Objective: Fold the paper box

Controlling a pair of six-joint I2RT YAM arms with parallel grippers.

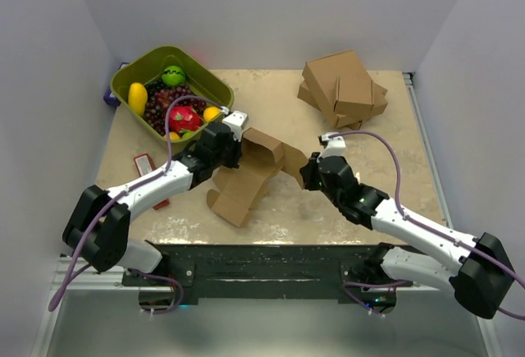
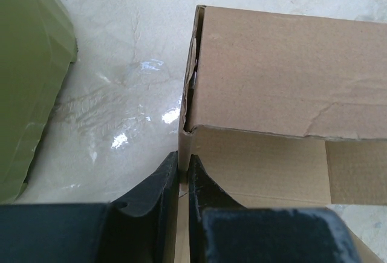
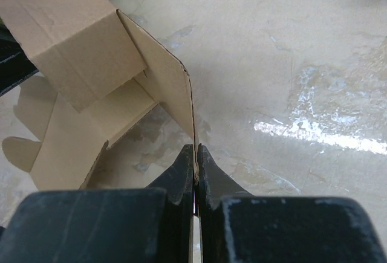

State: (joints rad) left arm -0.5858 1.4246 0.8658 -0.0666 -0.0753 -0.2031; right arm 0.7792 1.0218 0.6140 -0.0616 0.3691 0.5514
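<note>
Left gripper [image 1: 236,145] pinched paper box [image 1: 250,178] at left edge, right gripper [image 1: 308,173] at right flap; box on table [image 1: 394,185] between arms; left wrist: fingers [image 2: 163,175] nearly together on thin panel; right wrist: fingers [image 3: 181,169] pressed together on wall edge.

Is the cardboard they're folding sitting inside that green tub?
No, the paper box sits out on the table beside the green tub, which holds fruit.
</note>
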